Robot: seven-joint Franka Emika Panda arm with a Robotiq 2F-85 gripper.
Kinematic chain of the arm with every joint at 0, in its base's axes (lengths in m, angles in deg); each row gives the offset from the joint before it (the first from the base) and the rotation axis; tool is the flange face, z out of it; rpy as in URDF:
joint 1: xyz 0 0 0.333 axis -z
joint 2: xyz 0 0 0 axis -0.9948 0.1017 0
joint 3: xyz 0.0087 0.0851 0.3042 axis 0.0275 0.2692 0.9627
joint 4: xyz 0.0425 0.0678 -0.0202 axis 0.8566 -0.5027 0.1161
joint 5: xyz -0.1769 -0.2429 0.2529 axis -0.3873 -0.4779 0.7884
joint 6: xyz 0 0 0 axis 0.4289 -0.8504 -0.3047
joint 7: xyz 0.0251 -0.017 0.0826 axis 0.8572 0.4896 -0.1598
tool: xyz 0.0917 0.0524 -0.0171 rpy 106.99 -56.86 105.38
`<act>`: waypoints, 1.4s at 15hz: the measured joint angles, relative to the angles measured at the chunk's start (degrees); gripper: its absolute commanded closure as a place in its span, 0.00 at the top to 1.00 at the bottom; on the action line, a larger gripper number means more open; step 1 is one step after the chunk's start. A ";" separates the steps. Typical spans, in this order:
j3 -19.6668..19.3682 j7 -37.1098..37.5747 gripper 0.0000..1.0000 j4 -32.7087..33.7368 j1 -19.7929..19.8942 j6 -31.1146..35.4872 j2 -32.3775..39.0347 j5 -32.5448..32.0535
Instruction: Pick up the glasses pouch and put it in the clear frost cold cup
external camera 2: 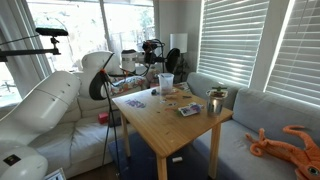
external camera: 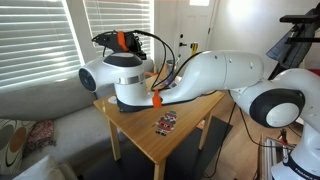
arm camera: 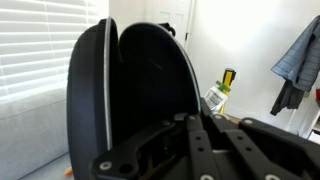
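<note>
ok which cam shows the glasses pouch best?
Wrist view: the glasses pouch fills the frame, black and rounded, with its seam visible. In both exterior views it's only a small dark shape at the gripper, too small to read.

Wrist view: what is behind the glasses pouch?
Window blinds, a white wall and a hanging grey cloth show; the glasses pouch covers everything in the middle.

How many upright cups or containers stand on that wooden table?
2: the clear frost cold cup at the far end by the arm, a slim grey container at the sofa-side edge. The arm may hide more.
</note>
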 measured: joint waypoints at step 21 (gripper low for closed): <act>0.37 -6.56 0.58 4.80 -1.93 1.34 6.52 0.14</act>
